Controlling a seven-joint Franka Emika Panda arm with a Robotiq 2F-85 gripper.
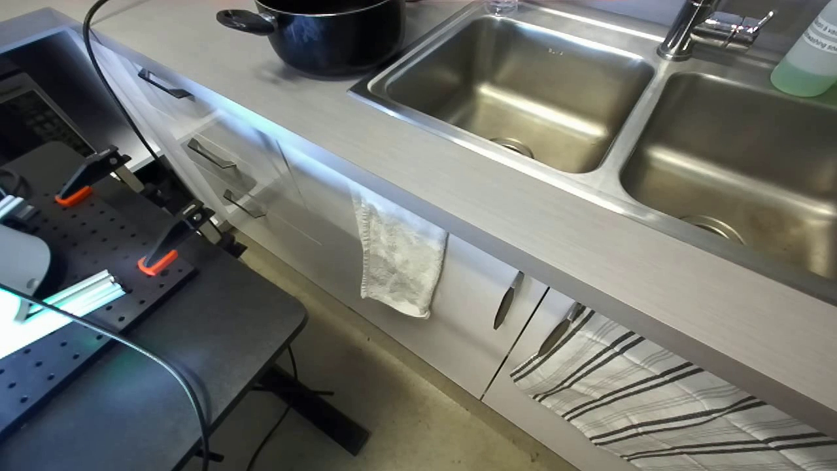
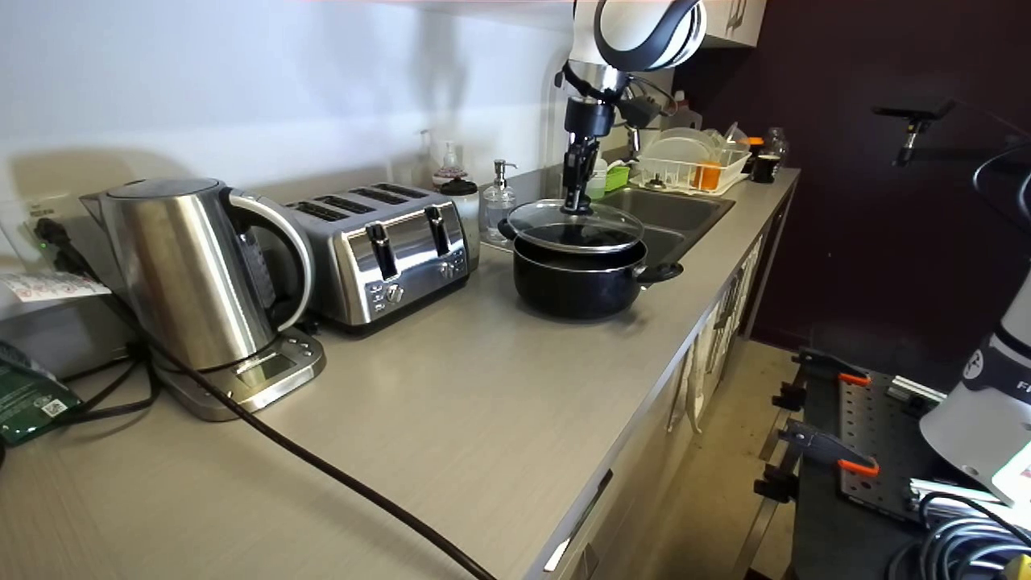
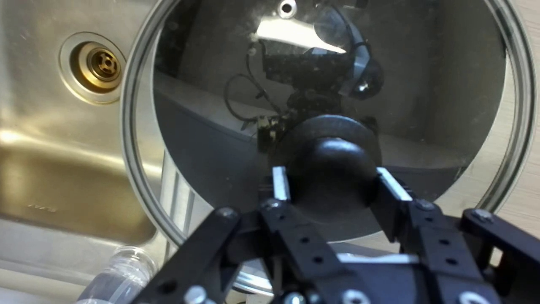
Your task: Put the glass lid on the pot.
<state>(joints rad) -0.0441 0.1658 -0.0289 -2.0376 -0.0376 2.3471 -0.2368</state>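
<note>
Where lid is held: above pot, apart;
End effector: pinched onto knob;
Pot: may be covered crookedly if lid is lowered off-centre or knob is released early.

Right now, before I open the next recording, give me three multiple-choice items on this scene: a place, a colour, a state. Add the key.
1. Where does the pot stand?
A) On the floor
B) On the counter beside the sink
C) In a cupboard

2. What colour is the liquid in the bottle near the faucet?
A) Green
B) Red
C) Purple

3. What state is the gripper in?
A) Open, holding nothing
B) Closed on a towel
C) Closed on the knob of the glass lid

1 B: both exterior views show its base there.
2 A: green shows through the bottle in an exterior view.
3 C: in the wrist view the jaws stand against both sides of the knob, and an exterior view shows the lid raised above the pot.
</note>
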